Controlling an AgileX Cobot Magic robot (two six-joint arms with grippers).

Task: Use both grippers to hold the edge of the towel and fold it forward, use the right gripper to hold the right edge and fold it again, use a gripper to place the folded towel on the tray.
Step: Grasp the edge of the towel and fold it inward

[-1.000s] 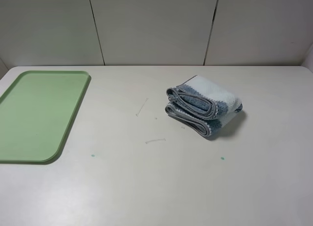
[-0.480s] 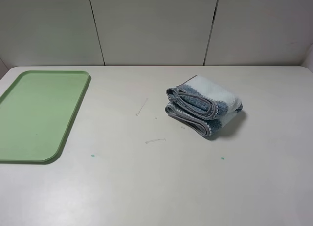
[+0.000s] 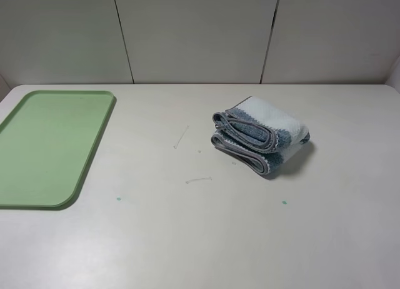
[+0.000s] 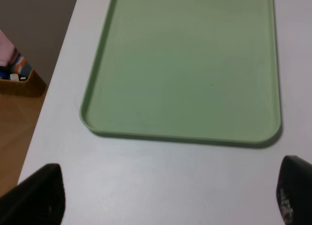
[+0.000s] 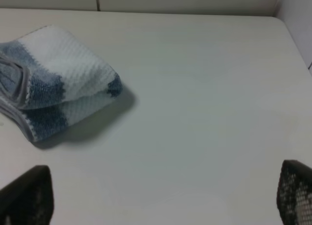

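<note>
Your towel (image 3: 259, 134) sits on the desk (image 3: 206, 239), right of the middle and well apart from the tray (image 3: 50, 145), which lies flat and bare at the left edge. The towel is not spread out. It is doubled over into a thick, loose bundle lying skewed to the desk's edges, with its stacked grey hem (image 3: 247, 129) facing the tray side and the front and its rounded white fold facing the back right.

Neither arm shows in the high view. The right pincer (image 5: 161, 196) hangs with its tips wide apart and nothing between them, looking across bare desk at the towel (image 5: 53, 84), so the right arm is the nearer one. The left pincer (image 4: 165, 196) is likewise spread and empty, short of the near rim of the tray (image 4: 185, 64).

Judging by the bundle, the hems are your way in, so come at them from the front left. The path from towel to tray is open desk with only faint marks. Mind the desk's left edge just beside the tray, and the wall (image 3: 200, 32) behind.
</note>
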